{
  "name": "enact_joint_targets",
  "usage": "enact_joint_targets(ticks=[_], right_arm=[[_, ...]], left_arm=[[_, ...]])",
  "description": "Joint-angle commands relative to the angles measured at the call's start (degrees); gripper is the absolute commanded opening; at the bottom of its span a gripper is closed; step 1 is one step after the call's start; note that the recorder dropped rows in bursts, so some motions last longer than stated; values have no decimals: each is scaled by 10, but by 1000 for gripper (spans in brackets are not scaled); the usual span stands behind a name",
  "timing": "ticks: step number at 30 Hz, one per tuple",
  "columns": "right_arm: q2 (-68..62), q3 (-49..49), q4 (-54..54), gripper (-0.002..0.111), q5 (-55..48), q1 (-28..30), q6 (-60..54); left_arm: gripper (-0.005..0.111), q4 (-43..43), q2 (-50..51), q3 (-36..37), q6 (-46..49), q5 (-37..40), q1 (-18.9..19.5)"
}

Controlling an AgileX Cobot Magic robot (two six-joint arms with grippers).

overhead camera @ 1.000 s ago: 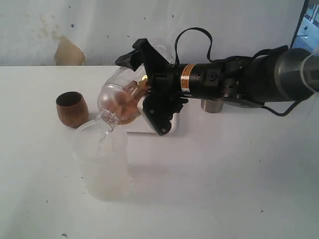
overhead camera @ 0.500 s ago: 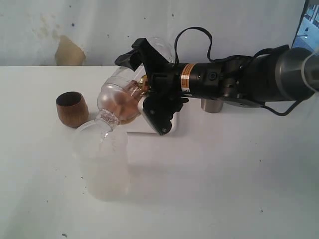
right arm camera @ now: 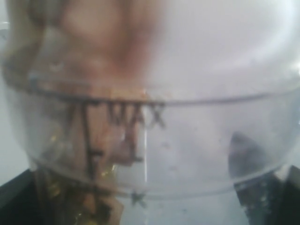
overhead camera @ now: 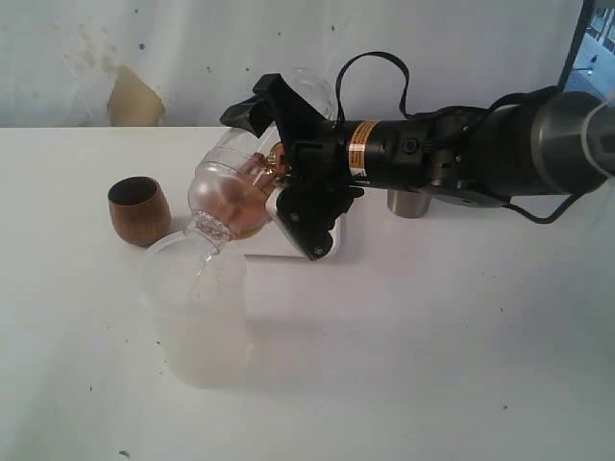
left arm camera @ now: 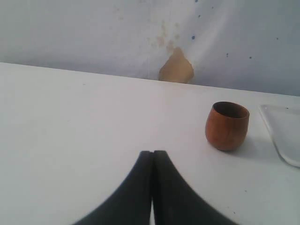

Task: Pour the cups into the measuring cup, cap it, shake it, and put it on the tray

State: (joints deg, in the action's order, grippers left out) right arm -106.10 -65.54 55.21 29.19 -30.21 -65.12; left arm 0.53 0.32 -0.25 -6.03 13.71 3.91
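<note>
The measuring cup (overhead camera: 229, 187) hangs tipped over above the desk (overhead camera: 432, 327), its narrow mouth pointing down and touching the rim of the frosted tub (overhead camera: 197, 298). There is brownish stuff inside its clear wall. In the right wrist view the measuring cup (right arm camera: 150, 117) fills the picture, with black scale marks and the word MAX across it.

The right fingers (overhead camera: 306, 216) are clamped on the measuring cup, one black finger above it and one below. The right arm (overhead camera: 452, 154) reaches in level from the right, with its wrist rolled to tilt the cup.

The tray (overhead camera: 288, 248) lies just under the fingers, mostly hidden by them. The steel tumbler (overhead camera: 407, 204) stands behind the arm. The wooden cup (overhead camera: 139, 209) sits upright left of the tub, near it but apart.

The left fingers (left arm camera: 164, 187) are pressed together with nothing between them, well above bare desk, with the wooden cup (left arm camera: 227, 125) ahead of them.

The desk's far edge meets the wall (overhead camera: 192, 48). Bare desk stretches along the near side and to the right.
</note>
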Motion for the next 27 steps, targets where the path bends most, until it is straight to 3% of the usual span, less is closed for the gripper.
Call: enact_joint_targets(ticks=[1,27], right_arm=[[10,-7,-14,0,22,-1,-12],[10,-7,-32,0,38,-1,-56]], left_arm=[[0,-1,-3,2,-1,-4,0],[0,-1,-3,2,-1,-4,0]])
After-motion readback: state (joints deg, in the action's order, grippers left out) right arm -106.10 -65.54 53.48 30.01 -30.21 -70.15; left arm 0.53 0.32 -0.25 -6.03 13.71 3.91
